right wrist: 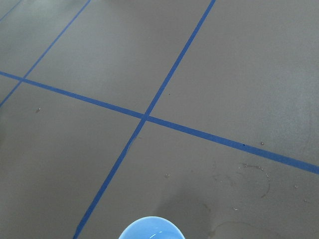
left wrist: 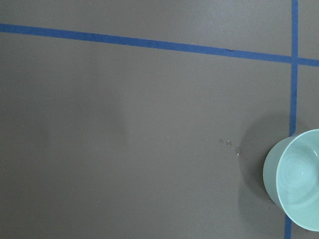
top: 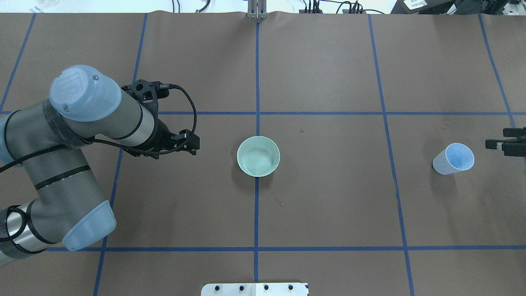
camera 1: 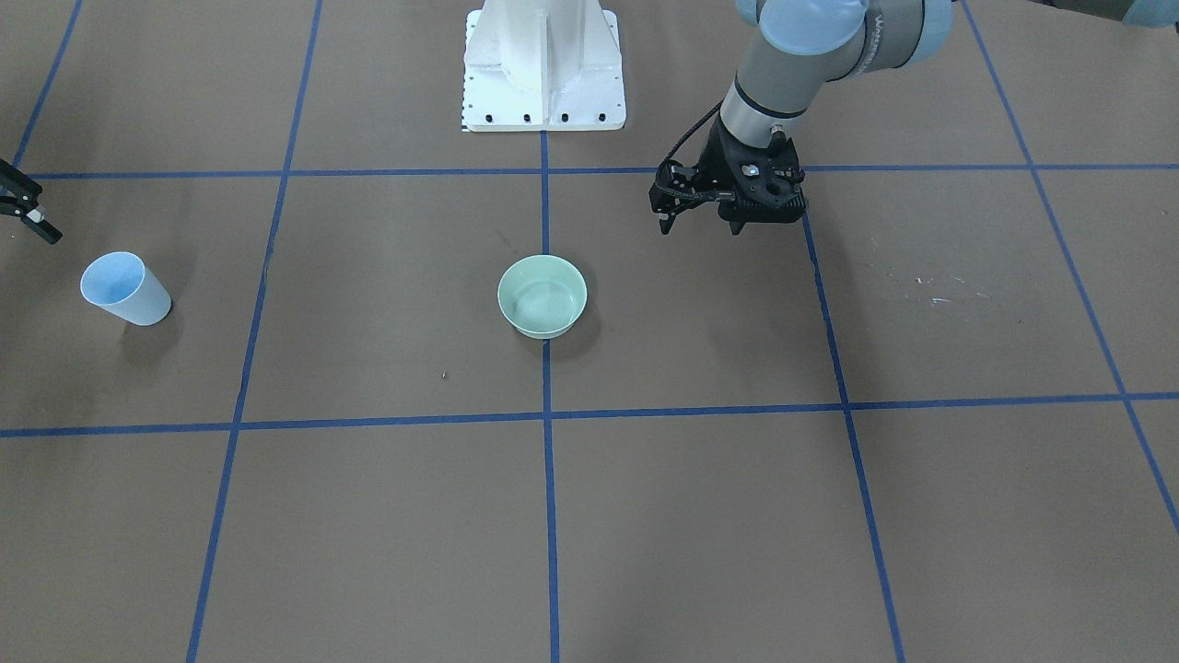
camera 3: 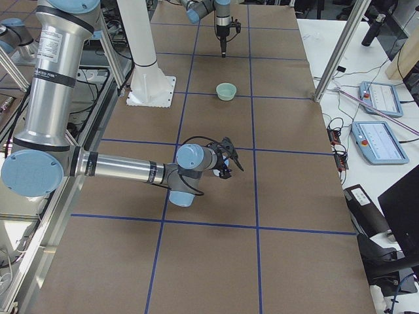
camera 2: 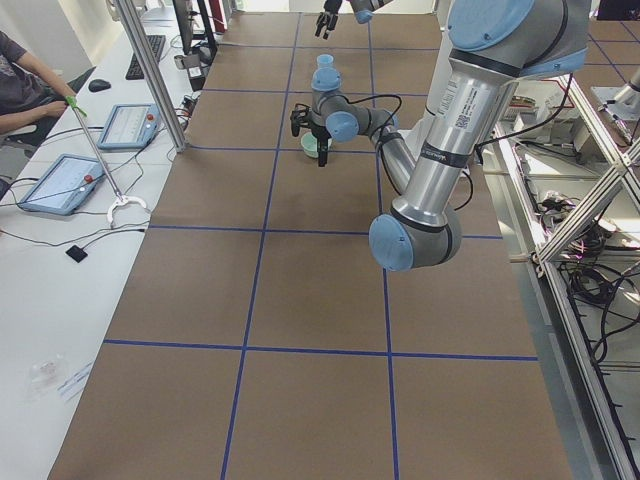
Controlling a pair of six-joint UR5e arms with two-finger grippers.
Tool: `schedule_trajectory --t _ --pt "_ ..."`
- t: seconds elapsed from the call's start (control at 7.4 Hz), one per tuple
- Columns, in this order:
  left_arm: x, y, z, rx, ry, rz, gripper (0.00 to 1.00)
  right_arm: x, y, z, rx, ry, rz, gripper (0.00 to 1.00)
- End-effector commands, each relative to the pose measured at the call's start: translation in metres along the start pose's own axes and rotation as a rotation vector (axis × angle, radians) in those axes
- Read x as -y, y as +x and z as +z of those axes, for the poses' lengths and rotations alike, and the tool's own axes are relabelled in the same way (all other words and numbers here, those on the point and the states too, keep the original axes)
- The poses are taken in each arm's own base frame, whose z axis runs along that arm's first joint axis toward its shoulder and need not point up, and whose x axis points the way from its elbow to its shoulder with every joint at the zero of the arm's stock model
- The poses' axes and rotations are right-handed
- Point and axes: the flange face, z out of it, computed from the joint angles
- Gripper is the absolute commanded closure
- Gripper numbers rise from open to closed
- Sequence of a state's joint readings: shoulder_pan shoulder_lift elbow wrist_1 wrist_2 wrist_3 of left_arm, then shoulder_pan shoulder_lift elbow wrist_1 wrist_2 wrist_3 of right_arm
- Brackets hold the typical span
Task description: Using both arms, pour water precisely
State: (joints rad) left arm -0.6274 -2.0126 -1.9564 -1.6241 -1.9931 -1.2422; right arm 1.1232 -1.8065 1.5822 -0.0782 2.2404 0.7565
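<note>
The left tool [camera 1: 700, 226] hangs above the worktop [camera 1: 700, 516] with its jaws wide and empty. The green bowl [camera 1: 545, 330] stands near it, holding the water [camera 1: 542, 302] as a faint sheen. The right tool [top: 497, 139], jaws apart, is just beside the blue cup [top: 453, 158], not touching it. The left arm [top: 102, 119] has a joint cap marked UR

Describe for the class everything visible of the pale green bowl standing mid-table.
The bowl is a small, round, pale mint-green dish with a smooth, glossy look, like ceramic or plastic; which, I cannot tell. It stands upright and open at the table's middle, on a blue tape line of the brown covering. Faint rings and a sheen show inside, perhaps a little water. A few tiny droplets lie on the covering beside it. Only the table touches it.
</note>
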Motion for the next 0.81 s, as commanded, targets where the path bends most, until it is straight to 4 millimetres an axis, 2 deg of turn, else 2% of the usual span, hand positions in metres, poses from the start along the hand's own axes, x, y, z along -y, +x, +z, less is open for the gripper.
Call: schedule_trajectory --t 0.0,0.27,0.68 --pt "-0.001 0.0 -0.001 -0.003 0.0 -0.016 0.01 -0.034 -0.002 0.014 -0.046 -0.025 -0.003 0.07" --pt "-0.002 0.002 -0.001 -0.004 -0.001 -0.023 0.01 -0.068 -0.002 0.002 -0.054 -0.033 -0.047 0.07" --pt "-0.002 0.004 -0.002 -0.008 0.0 -0.021 0.01 -0.068 -0.007 0.008 -0.051 -0.019 -0.193 0.07"
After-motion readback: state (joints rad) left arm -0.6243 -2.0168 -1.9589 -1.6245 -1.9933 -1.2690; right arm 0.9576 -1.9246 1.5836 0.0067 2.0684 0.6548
